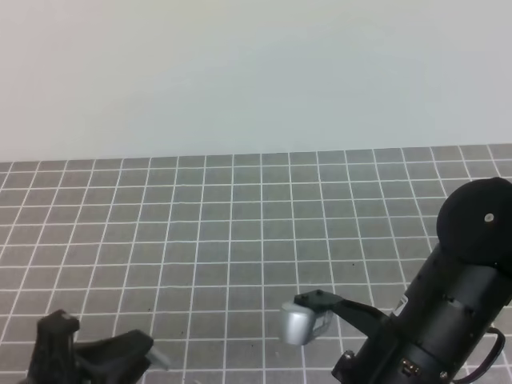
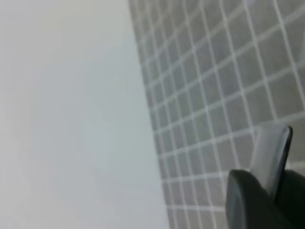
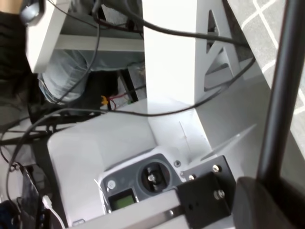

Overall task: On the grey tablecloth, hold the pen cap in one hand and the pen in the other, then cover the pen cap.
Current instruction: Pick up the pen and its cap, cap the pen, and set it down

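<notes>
The grey tablecloth [image 1: 240, 232] fills the lower part of the high view, its white grid running to a pale wall. At the bottom left corner sits the left gripper [image 1: 156, 358] — black, low over the cloth, its pale fingers [image 2: 269, 152] pressed together with nothing seen between them. Right of the middle, the right gripper [image 1: 308, 320] points leftward, a silvery pad at its tip; how far it stands open cannot be told, and no object shows in it. Behind it the bulky black right arm [image 1: 448, 312] rises to the frame's edge. In the right wrist view a slim dark rod [image 3: 283, 90] stands close to the lens — whether it is the pen cannot be told. The pen cap cannot be made out in any view.
</notes>
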